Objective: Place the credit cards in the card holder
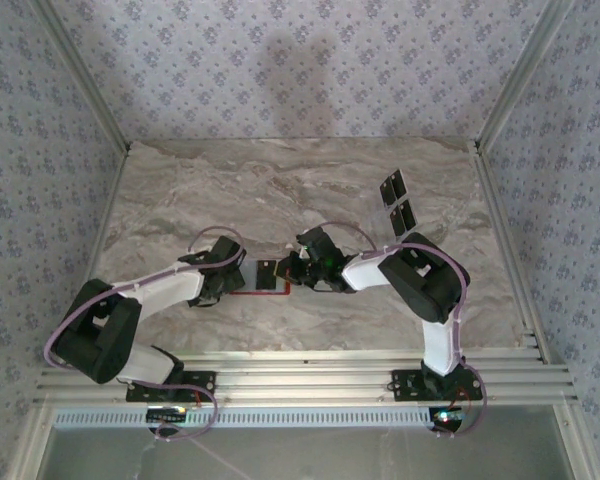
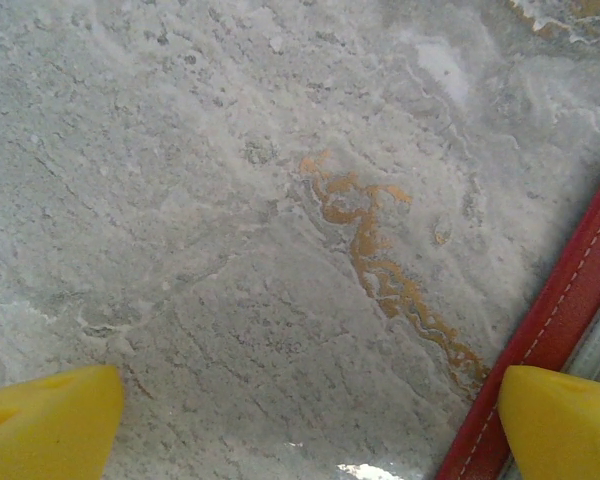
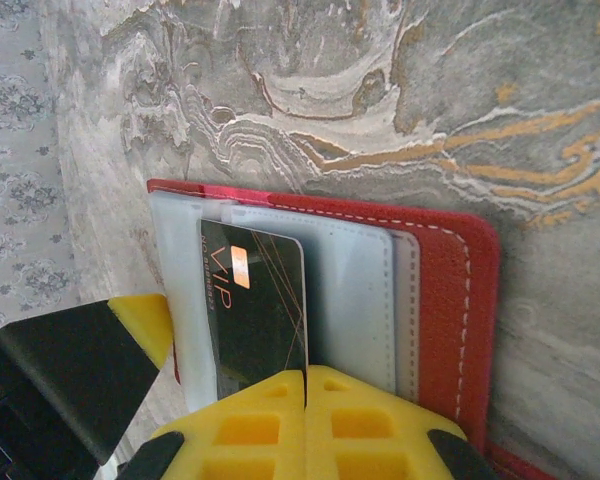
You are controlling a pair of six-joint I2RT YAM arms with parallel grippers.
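Pinching a small flat black rectangular credit card (image 3: 252, 300) by its long edge in the right gripper (image 3: 306, 395), yellow pads closed tight on it. Laying that card over the grey inner pockets of the small red rectangular folding card holder (image 3: 450, 300), long axis running from the claw toward twelve o'clock in the right wrist view; any tucking under a pocket lip impossible to tell. Holding the left gripper (image 2: 300, 435) spread wide at the holder's nine o'clock side, one yellow pad (image 2: 565, 420) by the red stitched border, probably steadying it. Leaving two more black cards (image 1: 404, 214) at one o'clock on the grey veined marble-look tabletop (image 1: 180, 200), nearer the right arm. Working within pale floral-papered walls (image 1: 280, 60).
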